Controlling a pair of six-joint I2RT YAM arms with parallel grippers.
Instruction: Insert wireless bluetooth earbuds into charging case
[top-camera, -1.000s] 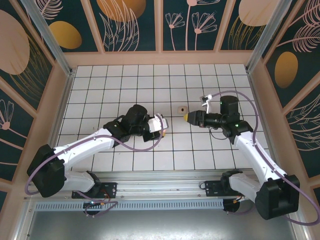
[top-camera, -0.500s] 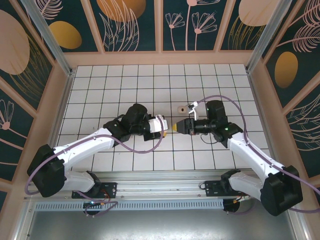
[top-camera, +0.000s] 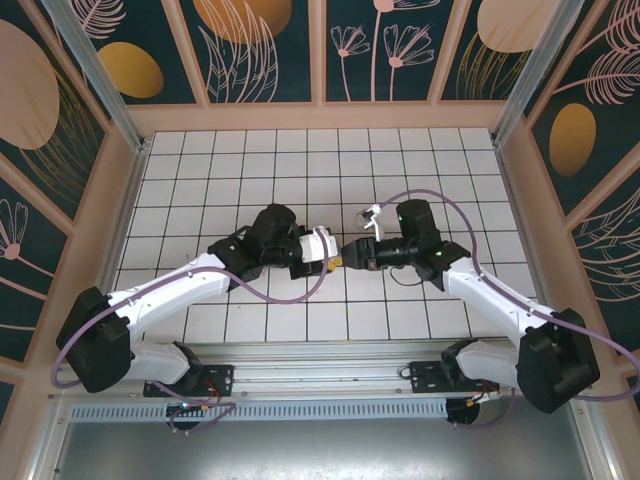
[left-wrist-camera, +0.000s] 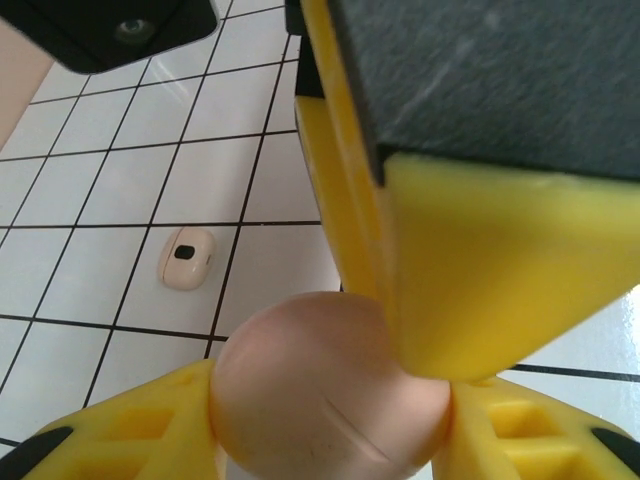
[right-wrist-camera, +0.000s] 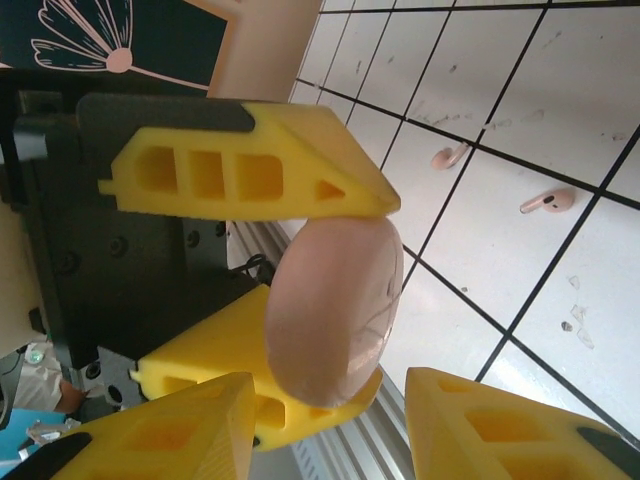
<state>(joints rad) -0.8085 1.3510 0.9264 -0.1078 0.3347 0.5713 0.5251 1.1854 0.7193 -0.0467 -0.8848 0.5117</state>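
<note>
While clamping pink charging case (right-wrist-camera: 330, 310) in left claw (left-wrist-camera: 330, 425), touches it with parted right claw (right-wrist-camera: 330, 400), earbuds (right-wrist-camera: 548, 202) on tabletop (right-wrist-camera: 480, 260).

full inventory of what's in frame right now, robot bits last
charging case: 1, pale pink, round, clamped in the left gripper
earbuds: 2, pale pink, lying loose on the tiles, apart from each other
small oval piece: 1, cream with a dark mark, on a tile
table: 1, white tiles, black grid
left gripper: 1, yellow fingers, shut on the case
right gripper: 1, yellow fingers, jaws apart, one fingertip against the case
</note>
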